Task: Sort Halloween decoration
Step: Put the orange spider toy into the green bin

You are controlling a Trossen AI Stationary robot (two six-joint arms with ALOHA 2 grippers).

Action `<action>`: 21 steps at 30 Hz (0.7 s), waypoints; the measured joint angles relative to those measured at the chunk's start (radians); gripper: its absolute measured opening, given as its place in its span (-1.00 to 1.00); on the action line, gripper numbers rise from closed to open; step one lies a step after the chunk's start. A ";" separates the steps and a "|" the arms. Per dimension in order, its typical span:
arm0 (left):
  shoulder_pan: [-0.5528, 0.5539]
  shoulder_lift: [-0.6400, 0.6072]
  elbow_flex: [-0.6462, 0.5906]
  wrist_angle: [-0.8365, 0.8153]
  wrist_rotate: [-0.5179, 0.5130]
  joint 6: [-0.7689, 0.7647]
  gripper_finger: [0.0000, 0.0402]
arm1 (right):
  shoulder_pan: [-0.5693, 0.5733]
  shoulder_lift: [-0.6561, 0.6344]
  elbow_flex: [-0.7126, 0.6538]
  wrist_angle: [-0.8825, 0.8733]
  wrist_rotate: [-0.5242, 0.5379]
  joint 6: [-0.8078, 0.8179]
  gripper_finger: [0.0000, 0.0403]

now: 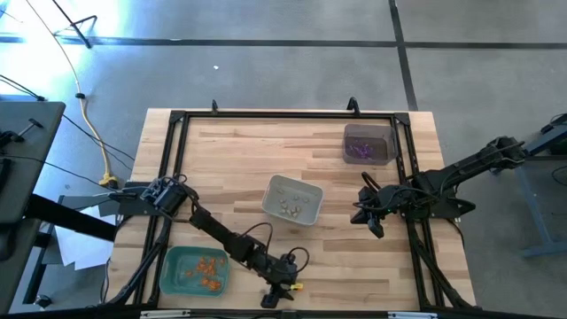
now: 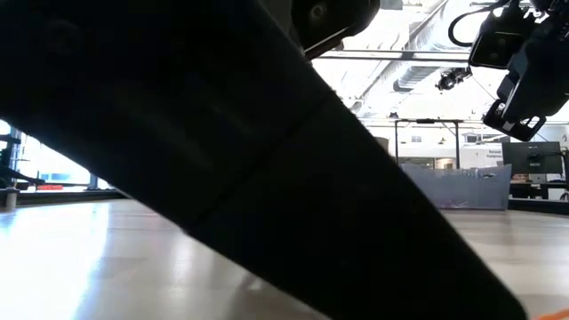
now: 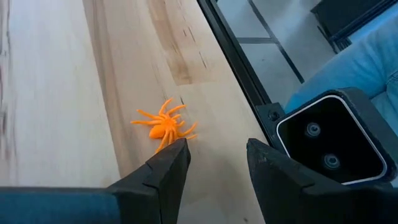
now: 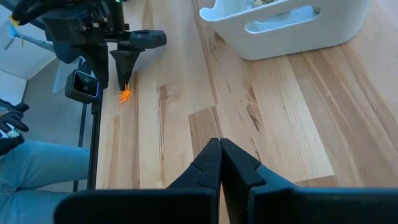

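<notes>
An orange spider point(image 3: 165, 125) lies flat on the wooden tabletop point(image 1: 230, 159), close to the near edge and next to the black frame rail that runs along it. In the left wrist view the spider sits just past the tip of one finger point(image 3: 163, 174) of the left gripper point(image 3: 216, 163). The two dark fingers are spread apart with bare wood between them, and they are not pinching anything. In the right wrist view the same spider point(image 4: 125, 94) shows as a small orange dot under the left gripper point(image 4: 127, 65), which points down at it. To the left of that spot, in the near left corner, a green tray point(image 1: 174, 280) holds a pile of orange trinkets point(image 1: 209, 269). In the middle of the tabletop a pale grey tray point(image 1: 306, 215) holds a few whitish trinkets point(image 1: 291, 206). At the far right a dark grey tray point(image 1: 390, 142) holds purple trinkets point(image 1: 360, 150). The right gripper point(image 1: 373, 223) hangs over the right side of the tabletop, near the pale grey tray, and its fingers point(image 4: 239, 168) are pressed together with nothing between them. A blue sleeve or trouser leg of a person point(image 3: 348, 68) shows just beyond the near edge.
</notes>
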 joint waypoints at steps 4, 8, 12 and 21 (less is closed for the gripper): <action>0.000 0.000 0.001 -0.010 -0.016 -0.025 -0.21 | 0.000 0.000 0.000 0.000 0.000 0.000 -1.00; 0.000 -0.003 0.001 -0.021 -0.027 -0.045 -0.21 | 0.000 0.000 0.000 0.000 0.000 0.000 -1.00; 0.000 -0.023 0.000 -0.063 -0.054 -0.049 -0.21 | 0.000 0.000 0.000 0.000 0.000 0.000 -1.00; 0.004 -0.060 -0.002 -0.159 -0.091 -0.013 -0.21 | 0.000 0.000 0.000 -0.004 0.000 0.000 -1.00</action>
